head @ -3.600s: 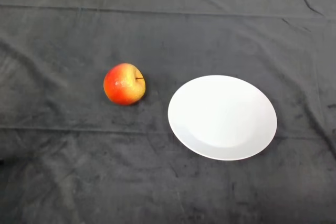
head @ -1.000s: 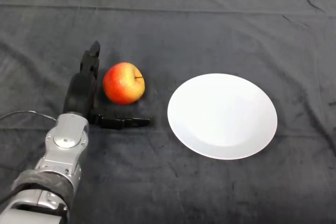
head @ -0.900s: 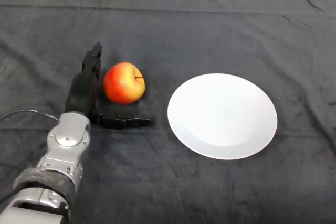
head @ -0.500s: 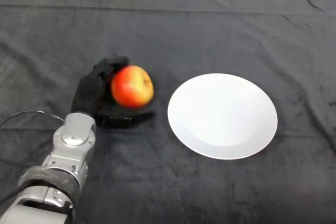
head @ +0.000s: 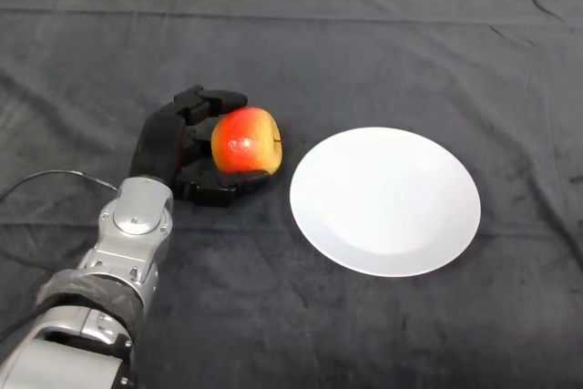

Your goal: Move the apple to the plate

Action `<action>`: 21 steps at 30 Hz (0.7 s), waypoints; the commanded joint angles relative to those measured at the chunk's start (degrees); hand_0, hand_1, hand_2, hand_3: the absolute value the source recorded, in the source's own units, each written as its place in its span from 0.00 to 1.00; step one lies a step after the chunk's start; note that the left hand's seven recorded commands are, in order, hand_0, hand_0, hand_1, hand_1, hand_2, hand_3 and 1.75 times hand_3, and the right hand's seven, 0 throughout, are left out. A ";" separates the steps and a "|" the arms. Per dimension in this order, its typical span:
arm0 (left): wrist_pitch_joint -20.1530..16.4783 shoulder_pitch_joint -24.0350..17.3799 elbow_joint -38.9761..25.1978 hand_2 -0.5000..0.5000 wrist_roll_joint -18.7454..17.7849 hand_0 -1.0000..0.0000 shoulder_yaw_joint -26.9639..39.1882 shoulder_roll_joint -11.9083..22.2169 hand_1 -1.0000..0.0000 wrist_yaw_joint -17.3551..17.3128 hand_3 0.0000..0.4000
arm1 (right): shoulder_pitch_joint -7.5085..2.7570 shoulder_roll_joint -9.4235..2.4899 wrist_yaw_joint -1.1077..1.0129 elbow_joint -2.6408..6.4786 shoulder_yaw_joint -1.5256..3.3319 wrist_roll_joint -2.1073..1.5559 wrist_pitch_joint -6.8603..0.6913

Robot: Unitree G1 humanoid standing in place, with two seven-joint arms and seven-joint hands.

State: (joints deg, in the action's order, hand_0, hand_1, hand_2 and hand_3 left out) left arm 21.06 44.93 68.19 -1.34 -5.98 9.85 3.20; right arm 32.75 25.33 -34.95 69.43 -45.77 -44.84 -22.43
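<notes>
Just left of the plate [head: 385,202], robot hand [head: 187,148] has now closed round the apple [head: 246,141], shifting it rightward; carry to plate comes next.

— What are you seeing on the table [head: 383,25]?
— Your table is under a dark, creased cloth [head: 273,316]. A white plate [head: 385,201] lies flat on that cloth, right of centre.
— Anything on the plate?
— You'd see only bare white.
</notes>
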 commanded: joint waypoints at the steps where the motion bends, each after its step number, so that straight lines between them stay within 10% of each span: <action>1: 0.67 4.89 0.85 0.50 -0.88 0.00 -1.22 0.60 0.00 0.60 1.00 | 1.15 0.40 0.25 -0.59 -0.56 -0.90 0.34; 21: 10.79 4.71 -4.48 0.50 2.96 0.00 -15.91 -4.80 0.00 5.17 1.00 | 1.18 0.43 0.20 -0.51 -0.57 -0.88 0.36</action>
State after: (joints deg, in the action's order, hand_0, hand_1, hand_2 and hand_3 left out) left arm 30.54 47.65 66.56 0.50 -22.23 5.25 7.78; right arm 32.76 25.33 -35.07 69.43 -45.82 -44.84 -22.42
